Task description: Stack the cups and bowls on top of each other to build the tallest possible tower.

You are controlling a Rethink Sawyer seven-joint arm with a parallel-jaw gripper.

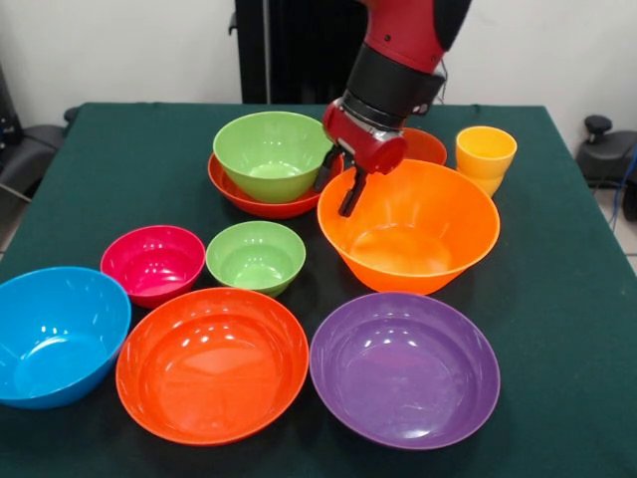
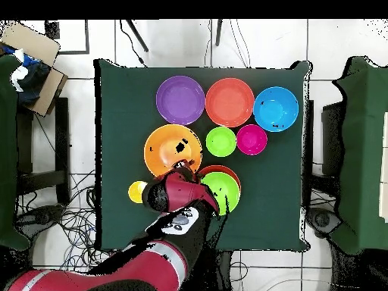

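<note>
My gripper (image 1: pixel 334 197) hangs open over the left rim of the large orange bowl (image 1: pixel 418 234), one finger inside the rim and one outside. The bowl stands on the table; it also shows in the overhead view (image 2: pixel 168 148), with the gripper (image 2: pixel 184 165) at its edge. To the left a medium lime green bowl (image 1: pixel 271 151) sits nested in a wide red-orange bowl (image 1: pixel 254 204). Yellow-orange cups (image 1: pixel 486 151) stand behind the orange bowl on the right, apparently one nested in another. A small red-orange bowl (image 1: pixel 430 145) is partly hidden behind my arm.
In front lie a small lime green bowl (image 1: pixel 256 256), a magenta bowl (image 1: pixel 153 263), a blue bowl (image 1: pixel 55 334), a large red-orange bowl (image 1: pixel 212 363) and a purple bowl (image 1: pixel 404 368). The green table (image 1: pixel 567 299) ends close to the right.
</note>
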